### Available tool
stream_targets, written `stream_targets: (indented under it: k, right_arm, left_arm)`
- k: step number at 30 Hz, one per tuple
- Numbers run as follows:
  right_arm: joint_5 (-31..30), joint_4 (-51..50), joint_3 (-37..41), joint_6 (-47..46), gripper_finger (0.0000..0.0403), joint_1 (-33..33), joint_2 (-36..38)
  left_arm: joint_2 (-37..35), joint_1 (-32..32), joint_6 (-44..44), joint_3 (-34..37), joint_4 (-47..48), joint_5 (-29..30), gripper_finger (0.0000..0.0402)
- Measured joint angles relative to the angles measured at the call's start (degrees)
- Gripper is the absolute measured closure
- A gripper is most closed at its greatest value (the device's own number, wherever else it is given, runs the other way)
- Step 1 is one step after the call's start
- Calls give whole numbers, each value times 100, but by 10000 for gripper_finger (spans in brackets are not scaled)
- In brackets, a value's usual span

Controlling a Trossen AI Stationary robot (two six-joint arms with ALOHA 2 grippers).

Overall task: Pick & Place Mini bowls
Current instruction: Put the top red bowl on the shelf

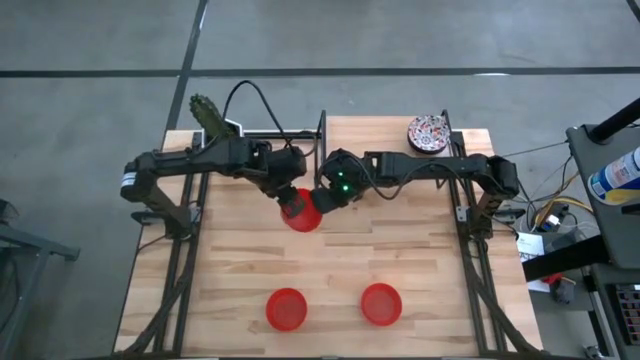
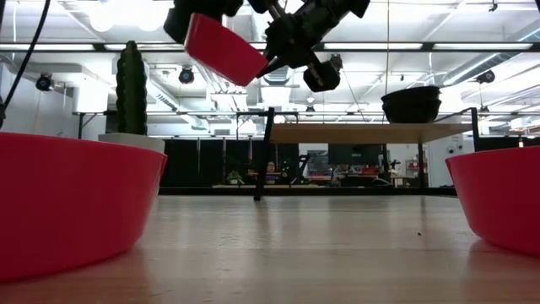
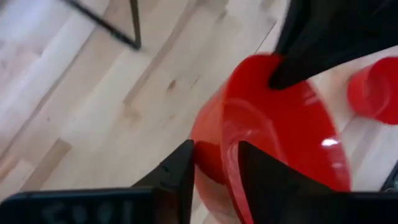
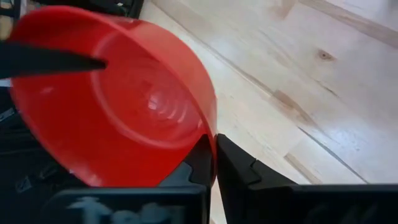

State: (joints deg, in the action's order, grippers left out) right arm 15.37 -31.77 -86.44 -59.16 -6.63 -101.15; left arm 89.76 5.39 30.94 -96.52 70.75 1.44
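Note:
One plain red mini bowl (image 1: 302, 216) is in the air over the middle of the table, tilted in the low view (image 2: 224, 48). My left gripper (image 1: 288, 198) and my right gripper (image 1: 320, 198) meet at it from opposite sides, the right one shut on its rim, the left one opening. Two more red mini bowls (image 1: 287, 308) (image 1: 381, 304) sit on their bases near the table's near edge. A floral mini bowl (image 1: 428, 133) stands at the far right corner; whether it is one or a stack I cannot tell. My left gripper is letting go of the red bowl's rim (image 3: 231, 149), with one finger (image 3: 264, 177) inside the bowl and the other finger (image 3: 180, 171) outside its wall. It comes from the table's left. The bowl is lifted clear and tilted. My right gripper pinches the opposite rim (image 4: 210, 127) between its two fingers (image 4: 233, 163), at their free ends. It comes from the table's right. In the left wrist view one of its fingers (image 3: 311, 50) lies on the far rim.
A white pot with a green cactus (image 1: 210, 117) stands at the far left corner. Dark frame bars (image 1: 322, 135) rise at the table's far edge and along both sides. Bare wood (image 1: 330, 260) lies between the held bowl and the two near bowls.

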Motion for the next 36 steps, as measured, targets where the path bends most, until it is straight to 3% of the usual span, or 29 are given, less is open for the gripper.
stream_targets:
  k: [8, 15, 21, 25, 36]
  right_arm:
    - [337, -181, -8, 34, 394, -292, 102]
    - [306, -1051, -18, 260, 393, -829, 566]
    - [-37, -2232, -256, 668, 392, -1515, 957]
    - [-72, -2754, -454, 891, 392, -2030, 1009]
    - [-54, -3842, -1127, 1480, 392, -2915, 471]
  left_arm:
    - [2, 2, -292, -725, -208, 510, 267]
    - [-96, -50, -291, -1068, -171, 450, 266]
    - [-230, -115, -313, -773, -123, -177, 266]
    - [-227, -177, -120, -511, -163, -200, 266]
    - [-227, -262, -24, 471, -173, -539, 266]
